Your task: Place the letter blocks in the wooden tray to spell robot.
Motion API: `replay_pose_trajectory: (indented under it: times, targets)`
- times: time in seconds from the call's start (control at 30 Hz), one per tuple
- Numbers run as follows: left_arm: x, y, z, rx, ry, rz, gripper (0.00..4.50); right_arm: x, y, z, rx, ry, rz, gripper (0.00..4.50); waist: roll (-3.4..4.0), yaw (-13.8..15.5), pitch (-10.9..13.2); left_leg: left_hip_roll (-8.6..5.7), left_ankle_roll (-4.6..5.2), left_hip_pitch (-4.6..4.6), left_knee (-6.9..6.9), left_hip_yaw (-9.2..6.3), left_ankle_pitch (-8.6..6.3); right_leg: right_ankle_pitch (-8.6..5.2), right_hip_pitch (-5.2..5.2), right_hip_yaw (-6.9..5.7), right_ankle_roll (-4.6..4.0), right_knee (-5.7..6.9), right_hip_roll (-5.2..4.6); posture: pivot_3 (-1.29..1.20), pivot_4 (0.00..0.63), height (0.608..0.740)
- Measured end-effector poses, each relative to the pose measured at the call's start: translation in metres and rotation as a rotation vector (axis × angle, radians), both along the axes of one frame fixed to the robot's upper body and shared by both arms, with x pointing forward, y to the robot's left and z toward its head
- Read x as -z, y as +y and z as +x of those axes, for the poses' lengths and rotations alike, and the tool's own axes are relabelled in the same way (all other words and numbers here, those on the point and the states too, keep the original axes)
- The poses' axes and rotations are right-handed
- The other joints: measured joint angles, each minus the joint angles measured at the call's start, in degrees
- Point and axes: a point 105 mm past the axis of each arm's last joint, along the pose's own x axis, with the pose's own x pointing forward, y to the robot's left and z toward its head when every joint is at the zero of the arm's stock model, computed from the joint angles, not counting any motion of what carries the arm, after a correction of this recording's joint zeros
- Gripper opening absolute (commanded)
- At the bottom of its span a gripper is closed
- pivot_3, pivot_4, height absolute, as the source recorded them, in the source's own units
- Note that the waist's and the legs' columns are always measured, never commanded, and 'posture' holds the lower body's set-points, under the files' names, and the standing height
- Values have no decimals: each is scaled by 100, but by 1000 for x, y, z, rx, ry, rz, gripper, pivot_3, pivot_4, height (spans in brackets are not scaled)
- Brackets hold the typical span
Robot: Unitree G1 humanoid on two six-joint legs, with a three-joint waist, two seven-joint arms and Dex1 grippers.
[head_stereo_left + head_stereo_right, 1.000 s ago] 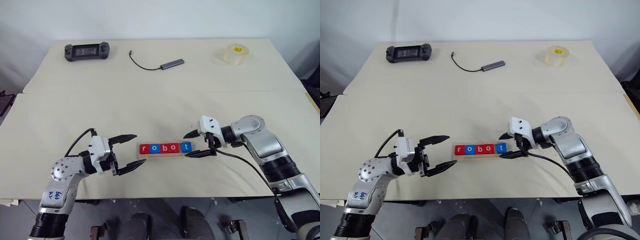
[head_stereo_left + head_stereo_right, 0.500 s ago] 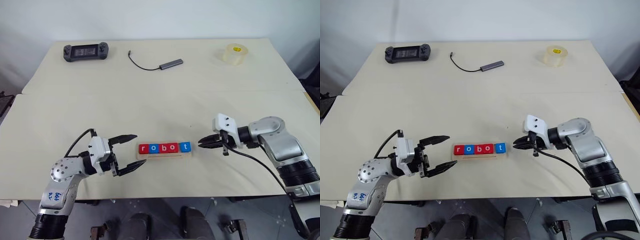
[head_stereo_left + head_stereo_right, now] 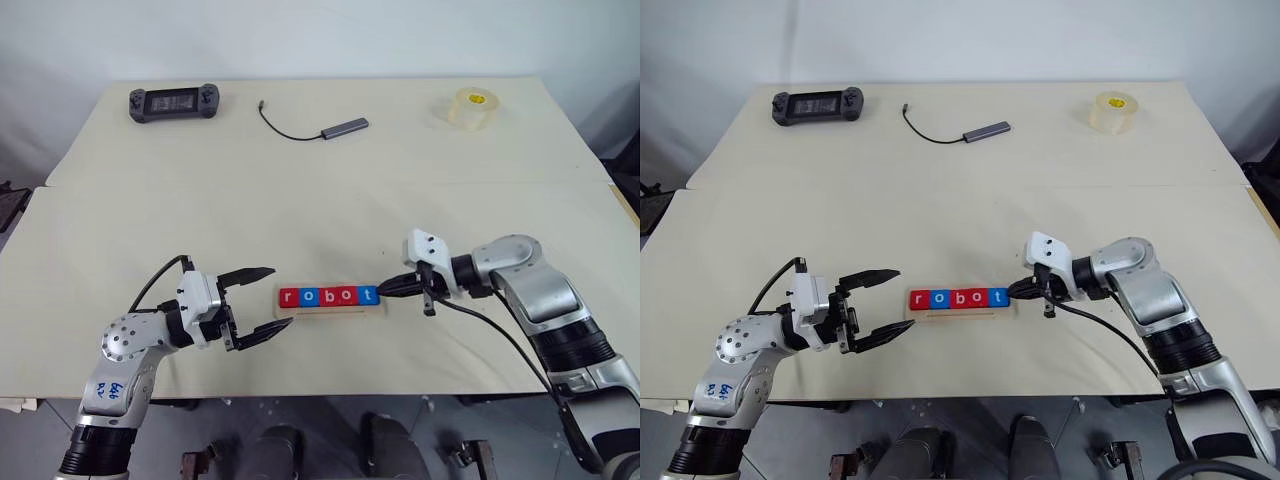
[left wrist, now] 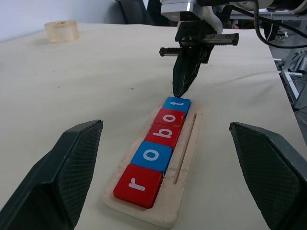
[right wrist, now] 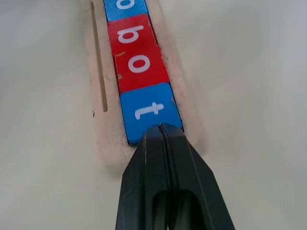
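Right wrist view: the right gripper [image 5: 161, 127] has its fingers pressed together, tips against the end edge of the blue t block [image 5: 149, 111], last of the letter blocks [image 3: 330, 296] reading r-o-b-o-t in the wooden tray [image 4: 189, 151]. Beyond the tray's r end, the left gripper [image 3: 269, 297] has its fingers spread wide, empty.

Soft, even, bright light falls from overhead on the cream table [image 3: 320, 200], with no glare. Shadows are faint, short and diffuse beneath the wooden tray [image 4: 187, 158]. Near that tray the wrist views are sharp; beyond it, the background and the closest fingers [image 4: 53, 177] soften.
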Motion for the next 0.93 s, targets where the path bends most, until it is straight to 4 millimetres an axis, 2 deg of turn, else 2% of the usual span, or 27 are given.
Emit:
replay_pose_trajectory:
  times: [0.07,0.17,0.23,0.33,0.5,0.57,0.7,0.93]
  targets:
    - [2,1,1,-5,8,-1,4500,1,2,0,3,-2,7,11,0,4,0,-1,0,0,0,0,0,0,0,0,0,0,0,0,150,740]
    - [3,2,1,-7,16,2,4500,1,0,-6,9,-8,44,523,0,24,0,-3,1,-2,0,-3,0,0,0,-2,0,0,-2,0,150,740]
    - [4,4,1,-3,18,17,4500,-5,-8,-12,17,-14,63,1240,0,28,0,-4,1,-3,0,-3,-1,0,0,-2,0,-2,-3,0,150,740]
    - [6,11,0,-14,24,42,4500,-15,-31,-25,34,-75,96,2252,-1,62,0,-2,1,-2,-6,-7,-1,0,3,-7,0,-9,-2,0,150,740]
    - [-2,47,-3,-108,16,96,4500,-15,-68,-45,112,-190,226,4003,-4,64,-1,2,-1,5,-8,5,-2,0,5,3,0,-9,2,0,150,740]
    - [-1,53,-5,-105,14,122,4500,-23,-77,-51,120,-256,290,4462,-4,58,-1,2,-1,16,-6,7,-2,0,14,5,0,-19,3,0,150,740]
    - [7,61,-4,-114,29,154,4500,-24,-92,-54,170,-294,309,4462,-5,53,-1,3,0,19,-5,7,-2,0,14,7,0,-17,2,0,150,740]
    - [0,64,6,-142,-31,163,4500,-28,-93,-47,191,-305,328,4462,-4,35,-1,4,-1,16,-4,5,-2,0,12,6,0,-14,-1,0,150,740]
